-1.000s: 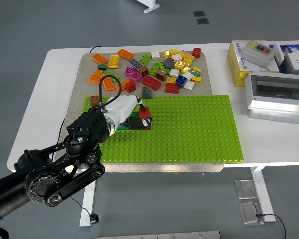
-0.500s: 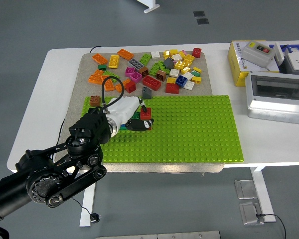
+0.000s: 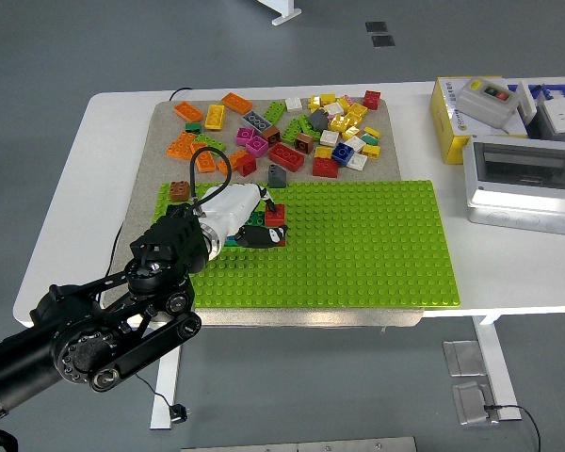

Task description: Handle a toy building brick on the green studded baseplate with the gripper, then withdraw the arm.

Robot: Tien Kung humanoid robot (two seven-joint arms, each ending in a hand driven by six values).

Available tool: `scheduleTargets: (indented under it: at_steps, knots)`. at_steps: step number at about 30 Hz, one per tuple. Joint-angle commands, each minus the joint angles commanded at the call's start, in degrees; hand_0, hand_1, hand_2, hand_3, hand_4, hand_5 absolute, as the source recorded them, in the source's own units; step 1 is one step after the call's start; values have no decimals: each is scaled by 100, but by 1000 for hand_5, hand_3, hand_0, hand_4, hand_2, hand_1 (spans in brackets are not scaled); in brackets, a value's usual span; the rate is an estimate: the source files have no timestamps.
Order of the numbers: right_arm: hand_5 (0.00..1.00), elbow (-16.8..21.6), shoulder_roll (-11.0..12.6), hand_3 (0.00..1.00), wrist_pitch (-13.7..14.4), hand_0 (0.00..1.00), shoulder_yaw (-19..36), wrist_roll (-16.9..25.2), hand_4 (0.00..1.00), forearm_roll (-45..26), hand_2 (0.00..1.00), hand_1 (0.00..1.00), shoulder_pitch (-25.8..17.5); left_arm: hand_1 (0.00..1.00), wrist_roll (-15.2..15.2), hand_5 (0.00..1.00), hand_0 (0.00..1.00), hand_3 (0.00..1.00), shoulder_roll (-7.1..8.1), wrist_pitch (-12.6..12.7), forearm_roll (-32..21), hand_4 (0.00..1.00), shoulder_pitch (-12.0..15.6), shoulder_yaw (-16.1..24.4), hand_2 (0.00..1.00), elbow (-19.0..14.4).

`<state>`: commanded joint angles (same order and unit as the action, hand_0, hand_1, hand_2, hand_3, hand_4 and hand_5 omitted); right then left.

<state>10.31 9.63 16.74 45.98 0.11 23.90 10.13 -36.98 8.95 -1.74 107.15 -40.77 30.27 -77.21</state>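
Note:
The green studded baseplate [image 3: 358, 245] lies on a grey mat in the middle of the white table. My left arm comes in from the lower left. Its white hand [image 3: 261, 215] is over the baseplate's left part, fingers curled around a small red brick [image 3: 275, 215] that sits on the plate. A few more low bricks lie under the hand, mostly hidden. A brown brick [image 3: 178, 189] sits at the plate's far left corner. My right arm is out of view.
Several loose bricks [image 3: 292, 127] in many colours lie on the mat behind the baseplate. At the right stand a yellow box [image 3: 457, 113] and grey electrical boxes [image 3: 523, 184]. A black cable [image 3: 207, 160] loops above my hand.
My left hand has shifted slightly up and left over the last second, staying on the red brick. The brick has barely moved.

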Motion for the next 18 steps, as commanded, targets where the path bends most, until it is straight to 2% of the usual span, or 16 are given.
scheduleTargets:
  at_steps: [5, 9, 18]
  knots:
    - [792, 0, 1, 656, 3, 690, 5, -5, 399, 11, 621, 641, -14, 917, 0, 581, 938, 657, 33, -31, -8, 684, 41, 123, 897, -108]
    - [793, 0, 2, 656, 6, 690, 15, -7, 400, 18, 621, 640, -27, 916, 0, 581, 938, 645, 118, -132, -176, 684, 73, 336, 893, -366]
    - [793, 0, -10, 655, 12, 690, 29, -28, 400, 38, 621, 640, -56, 915, 7, 579, 938, 663, 439, -159, -573, 678, 177, 971, 894, -1008]
